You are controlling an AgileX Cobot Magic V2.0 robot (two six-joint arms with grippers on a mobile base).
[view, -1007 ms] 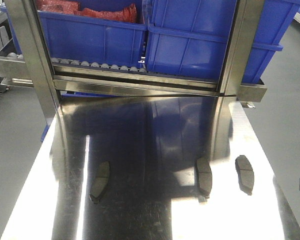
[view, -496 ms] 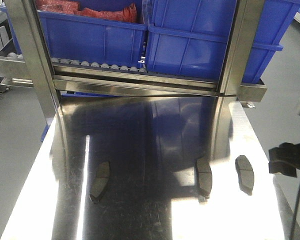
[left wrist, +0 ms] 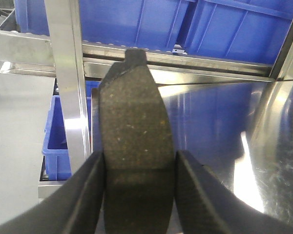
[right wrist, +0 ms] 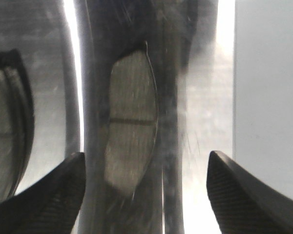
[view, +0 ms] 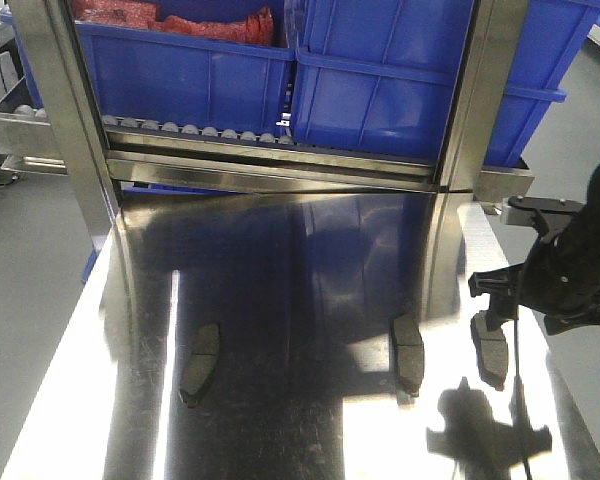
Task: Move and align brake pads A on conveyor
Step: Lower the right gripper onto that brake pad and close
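Note:
Three dark grey brake pads lie on the shiny steel table (view: 300, 260): one at the left (view: 198, 363), one in the middle (view: 408, 353) and one at the right (view: 490, 350). My right gripper (view: 532, 303) hangs open just above the right pad. In the right wrist view that pad (right wrist: 132, 122) lies ahead of the open right gripper (right wrist: 146, 161), toward its left finger. The middle pad (right wrist: 7, 122) shows at the left edge. My left gripper (left wrist: 139, 163) is shut on a fourth pad (left wrist: 134, 112), held off the table's left side. The conveyor is this steel table.
A roller rack with blue bins (view: 190, 70) stands across the table's far end on steel uprights (view: 70, 130) (view: 480, 100). The table's right edge (view: 565, 400) runs close under the right arm, with grey floor beyond. A blue bin (left wrist: 61, 141) sits low at the left.
My right arm has come in from the right edge and moved left over the right pad, casting a shadow on the table. The three pads have not moved.

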